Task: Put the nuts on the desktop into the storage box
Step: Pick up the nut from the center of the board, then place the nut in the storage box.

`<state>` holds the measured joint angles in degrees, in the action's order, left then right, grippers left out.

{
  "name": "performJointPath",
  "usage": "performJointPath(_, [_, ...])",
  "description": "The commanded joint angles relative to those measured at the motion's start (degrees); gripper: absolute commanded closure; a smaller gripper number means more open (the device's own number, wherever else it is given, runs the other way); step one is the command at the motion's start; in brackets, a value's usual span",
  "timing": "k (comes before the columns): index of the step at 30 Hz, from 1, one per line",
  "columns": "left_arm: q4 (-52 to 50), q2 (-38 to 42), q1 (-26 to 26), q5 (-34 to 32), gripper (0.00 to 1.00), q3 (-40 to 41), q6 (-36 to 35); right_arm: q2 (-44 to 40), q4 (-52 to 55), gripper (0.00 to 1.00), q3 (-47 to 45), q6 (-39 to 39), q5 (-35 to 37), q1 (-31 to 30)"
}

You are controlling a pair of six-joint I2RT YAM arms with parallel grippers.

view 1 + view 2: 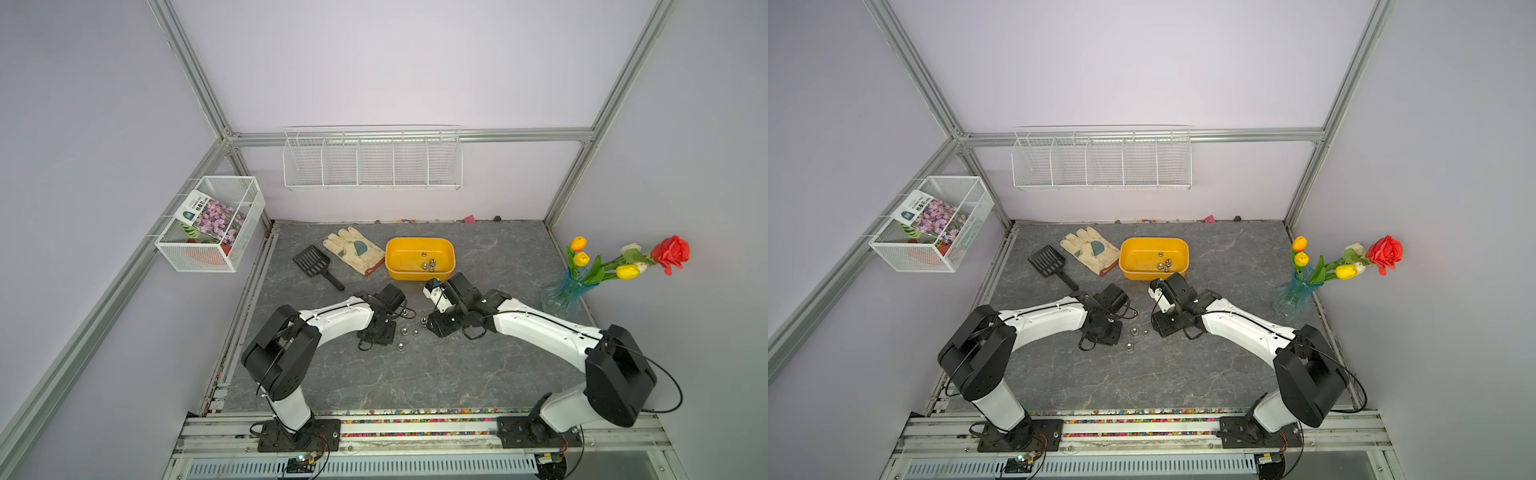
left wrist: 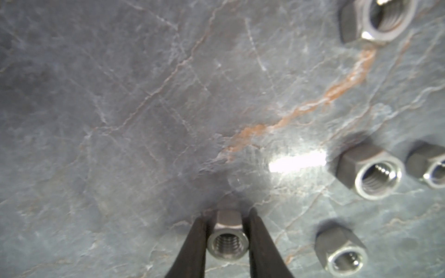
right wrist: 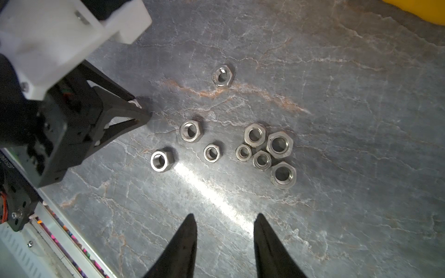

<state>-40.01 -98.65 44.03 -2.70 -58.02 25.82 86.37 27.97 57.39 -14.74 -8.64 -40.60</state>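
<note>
Overhead, in both top views, the storage box (image 1: 419, 276) sits on the desktop (image 1: 415, 374) near the middle of its far edge, holding what appear to be five nuts (image 1: 428, 263); loose nuts (image 1: 409, 331) lie mid-surface between the arms.
Left wrist view: left gripper (image 2: 228, 213) clamped onto one nut (image 2: 227, 242), four others beside.
Right wrist view: right gripper (image 3: 225, 216), fingers spread apart and holding nothing, above nine loose nuts.

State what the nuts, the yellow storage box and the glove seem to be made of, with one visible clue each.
Each nut looks like steel: bright silver sheen, cut threads. The storage box is probably plastic: smooth, glossy, rounded moulded corners. The glove seems pale leather or heavy cloth: matt and creased.
</note>
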Motion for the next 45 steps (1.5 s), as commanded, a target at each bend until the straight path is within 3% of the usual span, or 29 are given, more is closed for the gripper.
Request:
performJointPath(1, [-0.4, -3.2, 0.4, 2.8, 0.83, 0.4, -0.3, 0.5, -0.5, 0.58, -1.3, -0.3, -0.2, -0.5])
performJointPath(13, [0.0, 1.2, 0.3, -2.1, 0.86, -5.2, -2.0, -0.2, -3.5, 0.58, -1.8, -0.5, -7.1, 0.2])
performJointPath(23, [-1.7, -1.3, -0.8, -3.8, 0.86, -14.3, -5.5, -3.1, -6.3, 0.58, -1.8, -1.4, -13.1, 5.6])
performJointPath(33, [-4.3, -8.2, -4.4, -6.4, 0.86, -30.4, -10.4, -0.9, -6.5, 0.58, 3.0, -0.8, -15.9, 12.0])
performJointPath(45, [-3.7, -21.9, -8.1, -5.9, 0.87, -47.3, -13.7, 6.5, -9.1, 0.58, 11.7, -0.3, -11.8, 14.8])
